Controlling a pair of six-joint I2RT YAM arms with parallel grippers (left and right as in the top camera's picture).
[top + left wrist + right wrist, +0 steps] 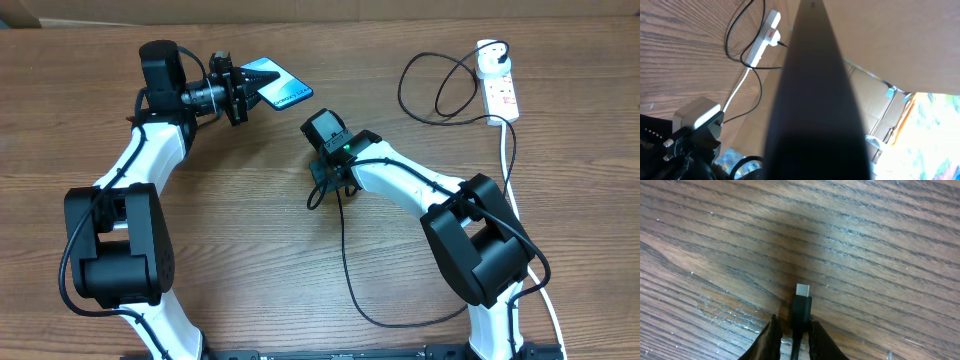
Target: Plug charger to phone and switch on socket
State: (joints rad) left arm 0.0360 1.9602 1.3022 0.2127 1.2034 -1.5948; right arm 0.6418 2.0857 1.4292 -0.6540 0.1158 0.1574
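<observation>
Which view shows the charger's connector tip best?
Right wrist: the connector tip is close and sharp, between the open fingers of the right gripper. Overhead, that gripper hides it. Left wrist shows only the charger's cable near the socket.

From the left wrist the phone (815, 100) is only a dark, blurred wedge blocking the middle of the view. Overhead, its near end disappears inside the left gripper (238, 92). The socket (501, 88) switches are too small to read. In the right wrist view the charger (801, 307) runs off the bottom edge, and only the tips of the right gripper (792, 339) show.
</observation>
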